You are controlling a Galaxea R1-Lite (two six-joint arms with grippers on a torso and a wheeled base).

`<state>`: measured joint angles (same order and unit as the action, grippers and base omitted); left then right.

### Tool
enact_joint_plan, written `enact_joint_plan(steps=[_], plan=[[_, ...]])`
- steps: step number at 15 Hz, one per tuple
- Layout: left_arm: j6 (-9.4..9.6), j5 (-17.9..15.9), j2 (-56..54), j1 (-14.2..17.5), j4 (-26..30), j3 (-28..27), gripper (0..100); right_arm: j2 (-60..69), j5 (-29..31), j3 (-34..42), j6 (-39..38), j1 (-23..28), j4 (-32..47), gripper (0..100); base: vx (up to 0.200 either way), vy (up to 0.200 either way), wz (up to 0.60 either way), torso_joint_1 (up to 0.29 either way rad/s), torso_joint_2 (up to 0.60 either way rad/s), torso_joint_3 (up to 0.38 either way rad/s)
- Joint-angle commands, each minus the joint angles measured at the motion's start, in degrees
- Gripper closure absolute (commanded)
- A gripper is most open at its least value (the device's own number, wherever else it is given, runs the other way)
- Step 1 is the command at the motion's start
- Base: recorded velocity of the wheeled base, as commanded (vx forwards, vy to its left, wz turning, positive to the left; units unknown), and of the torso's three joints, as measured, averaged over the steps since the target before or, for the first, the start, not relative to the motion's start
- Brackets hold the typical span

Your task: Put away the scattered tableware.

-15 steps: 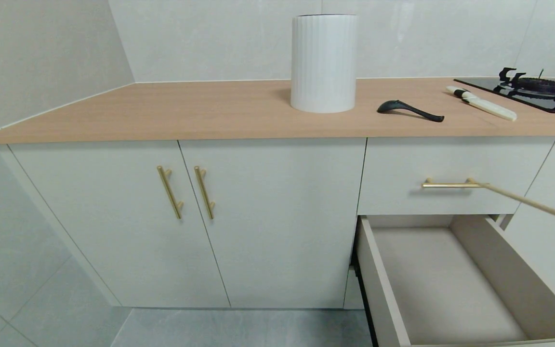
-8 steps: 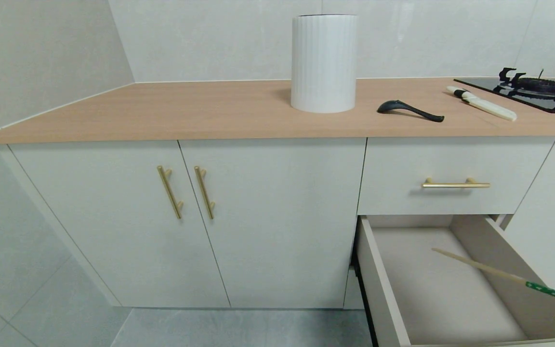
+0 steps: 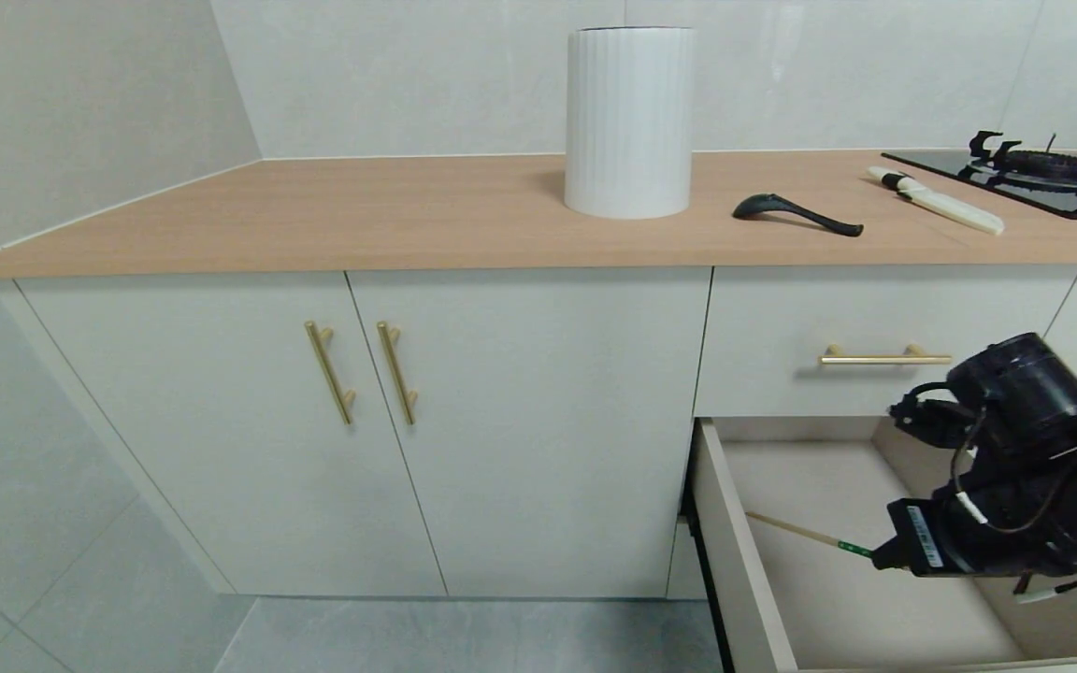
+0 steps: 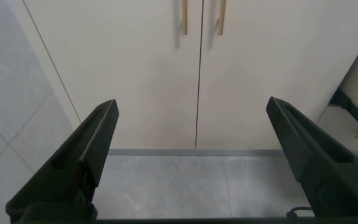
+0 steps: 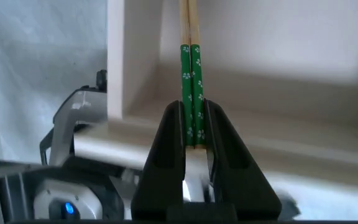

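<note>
Two chopsticks (image 5: 190,74), pale wood with green patterned ends, are sitting pinched side by side between the clenched fingers of the right gripper (image 3: 878,554). It is gripping them at the green ends, so the bare tips are pointing left toward the near-left wall of the open drawer (image 3: 718,505), low inside it. That hold looks suited to laying them flat on the drawer floor, though I cannot tell whether the tips are touching it.

The left gripper (image 4: 191,118) is hanging with its jaws spread wide and grasping nothing, facing the cupboard doors (image 4: 197,62) near the floor, well apart from the drawer.

The head view is giving the wider lay: a black spoon (image 3: 796,213) and a knife (image 3: 936,200) are lying on the countertop (image 3: 361,215) right of a white canister (image 3: 628,121), probably awaiting their turn. The right wrist view is giving the clamp itself, with both sticks aligned.
</note>
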<state>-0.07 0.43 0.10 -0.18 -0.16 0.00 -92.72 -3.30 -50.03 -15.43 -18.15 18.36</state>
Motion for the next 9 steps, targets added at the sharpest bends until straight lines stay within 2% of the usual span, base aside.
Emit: enact_joint_plan(steps=[1, 3, 5, 9], plan=[[-0.01, 0.0, 0.1, 0.0, 0.0, 0.0, 0, -8.7, 0.2, 0.1, -0.6, -1.8, -3.7, 100, 0.0, 0.0, 0.0, 0.0, 0.0, 0.0], [-0.01, 0.0, 0.0, 0.0, 0.0, 0.0, 0, -12.1, 1.5, 0.1, -0.6, -1.6, -8.9, 100, 0.0, 0.0, 0.0, 0.0, 0.0, 0.0], [-0.01, 0.0, 0.1, 0.0, 0.0, 0.0, 0, -14.3, 5.6, 0.2, -0.6, -1.0, -13.7, 100, 0.0, 0.0, 0.0, 0.0, 0.0, 0.0], [-0.01, 0.0, 0.0, 0.0, 0.1, 0.0, 0, -18.4, 7.6, 0.5, -0.6, -1.0, -16.0, 100, 0.0, 0.0, 0.0, 0.0, 0.0, 0.0]])
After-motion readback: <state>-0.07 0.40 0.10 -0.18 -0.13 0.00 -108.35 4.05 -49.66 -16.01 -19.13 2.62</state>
